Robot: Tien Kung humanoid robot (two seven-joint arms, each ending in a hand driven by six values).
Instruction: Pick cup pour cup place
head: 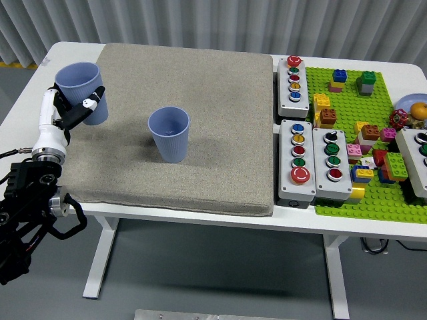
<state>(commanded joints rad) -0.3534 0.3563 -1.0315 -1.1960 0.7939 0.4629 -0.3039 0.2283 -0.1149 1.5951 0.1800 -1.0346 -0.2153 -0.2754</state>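
1. The left hand [75,110] was at the far-left edge of the mat [220,133], its fingers closed around the held cup [83,92]; a dark fingertip lay across the cup's near side.
2. The held cup stood upright, mouth up, at the mat's left edge. Whether its base touched the mat could not be told, though its lower part showed below the fingers.
3. The second cup [169,134] stood upright on the mat, right of the held one and somewhat nearer, well apart from it. What was inside either cup could not be made out.
4. By my reading, the pour was over and the placing step was in hand: the held cup was level again and off to the side, away from the second cup.
5. The next move would call for settling the cup flat on the mat, then opening the fingers without tipping it. The mat looked soft, so a tilted release could topple the cup.
6. The right hand was out of view.
7. To the right lay button boxes [295,160] and a green baseplate [373,127] with bricks, untouched.
8. No brand, label or writing could be read on the cups, mat or boxes.
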